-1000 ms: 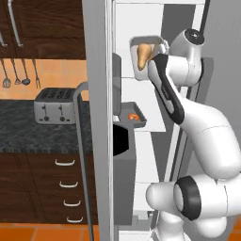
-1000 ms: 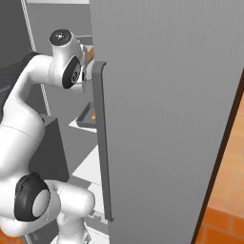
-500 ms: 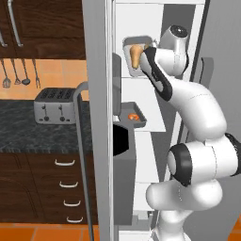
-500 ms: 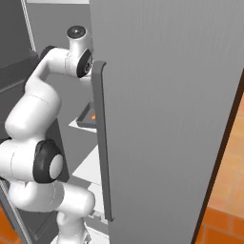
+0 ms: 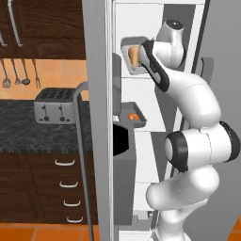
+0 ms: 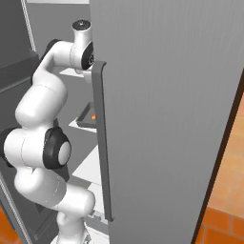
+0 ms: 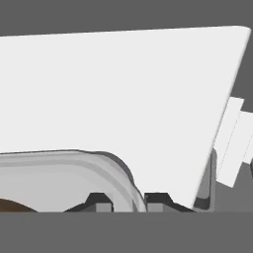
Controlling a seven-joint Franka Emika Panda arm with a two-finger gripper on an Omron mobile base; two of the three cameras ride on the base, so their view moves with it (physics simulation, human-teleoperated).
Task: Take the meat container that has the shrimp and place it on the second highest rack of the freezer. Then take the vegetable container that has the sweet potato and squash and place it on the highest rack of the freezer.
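No text, label, brand, number or sign can be read on anything in these views.
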